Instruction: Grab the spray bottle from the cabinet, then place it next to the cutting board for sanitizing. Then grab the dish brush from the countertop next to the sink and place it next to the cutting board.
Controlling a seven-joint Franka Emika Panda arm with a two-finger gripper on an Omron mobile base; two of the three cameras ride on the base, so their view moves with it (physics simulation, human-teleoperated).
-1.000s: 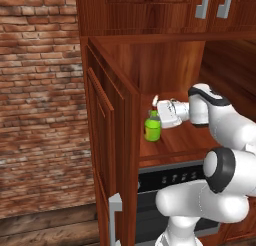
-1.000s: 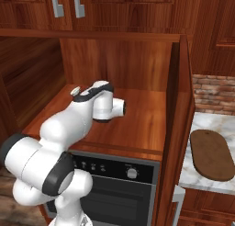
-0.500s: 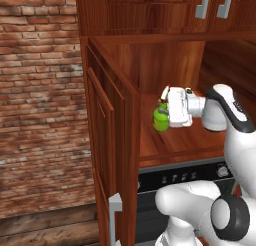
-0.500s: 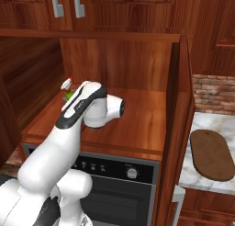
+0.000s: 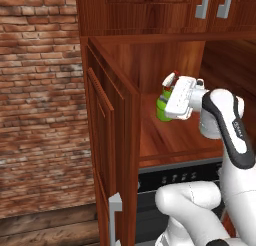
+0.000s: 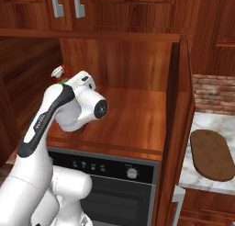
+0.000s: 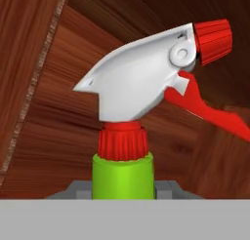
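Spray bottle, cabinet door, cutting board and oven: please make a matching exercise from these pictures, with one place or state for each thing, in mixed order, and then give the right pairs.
Things:
1. spray bottle
2. cabinet door
3. cutting board
4. oven

Places or states:
A. lies flat on the marble countertop, to the right of the cabinet
B. sits under the cabinet shelf, with a knob on its panel
C. stands swung open, beside the brick wall
D. is at the gripper, inside the cabinet

Pairs: 1-D, 2-C, 3-A, 4-B
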